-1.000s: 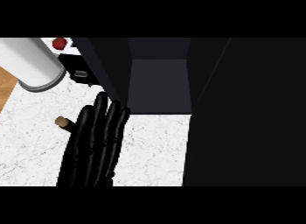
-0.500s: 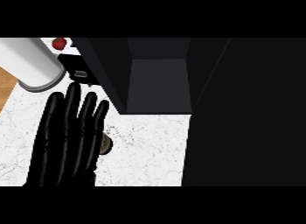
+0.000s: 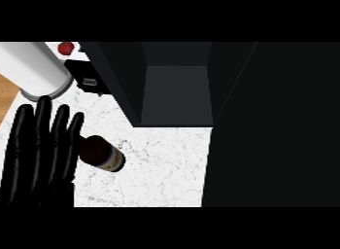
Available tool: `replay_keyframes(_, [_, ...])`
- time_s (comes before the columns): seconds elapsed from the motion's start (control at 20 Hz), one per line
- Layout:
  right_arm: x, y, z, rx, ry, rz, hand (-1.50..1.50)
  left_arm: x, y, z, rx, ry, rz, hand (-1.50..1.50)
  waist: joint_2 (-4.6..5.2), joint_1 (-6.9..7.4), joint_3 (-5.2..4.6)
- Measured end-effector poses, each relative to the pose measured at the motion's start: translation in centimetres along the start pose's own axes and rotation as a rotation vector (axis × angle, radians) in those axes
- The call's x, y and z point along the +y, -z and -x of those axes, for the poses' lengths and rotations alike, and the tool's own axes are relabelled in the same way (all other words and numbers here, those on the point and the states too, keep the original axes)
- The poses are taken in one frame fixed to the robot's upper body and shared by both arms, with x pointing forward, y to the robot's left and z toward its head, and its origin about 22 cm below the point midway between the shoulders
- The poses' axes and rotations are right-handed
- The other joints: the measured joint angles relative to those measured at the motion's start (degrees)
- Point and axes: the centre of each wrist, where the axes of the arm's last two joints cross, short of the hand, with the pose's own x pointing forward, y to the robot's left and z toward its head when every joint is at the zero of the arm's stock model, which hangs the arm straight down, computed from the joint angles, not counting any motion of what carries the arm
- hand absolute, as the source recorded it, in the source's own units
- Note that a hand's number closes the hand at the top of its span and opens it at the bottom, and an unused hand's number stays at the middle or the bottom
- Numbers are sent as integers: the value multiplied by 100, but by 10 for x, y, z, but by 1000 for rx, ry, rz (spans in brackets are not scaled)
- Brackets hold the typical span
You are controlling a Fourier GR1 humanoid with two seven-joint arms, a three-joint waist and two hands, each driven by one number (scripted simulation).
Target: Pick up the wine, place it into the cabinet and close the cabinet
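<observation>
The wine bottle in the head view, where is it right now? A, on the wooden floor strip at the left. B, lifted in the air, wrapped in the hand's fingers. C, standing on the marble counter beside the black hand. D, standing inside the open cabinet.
C: the wine bottle stands on the white marble counter, just right of the straight-fingered left hand and outside the open cabinet.

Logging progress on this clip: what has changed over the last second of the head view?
The left hand slid left, fingers straight, uncovering more of the wine bottle beside it. Nothing was grasped. The open cabinet and white cylinder stayed put.
</observation>
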Motion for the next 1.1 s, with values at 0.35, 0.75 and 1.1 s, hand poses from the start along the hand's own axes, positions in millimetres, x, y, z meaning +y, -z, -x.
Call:
replay_keyframes(0.35, [7,-2,-1,2,12,-2,-150,30,3,18,-4,45,-105,-150,-1,0,-2])
replay_keyframes(0.75, [3,-4,-2,7,-7,6,-150,70,14,50,35,82,-160,-150,0,-4,-1])
replay_keyframes(1.1, [3,0,-5,-1,-8,12,-150,109,12,87,109,106,-177,-150,0,6,-1])
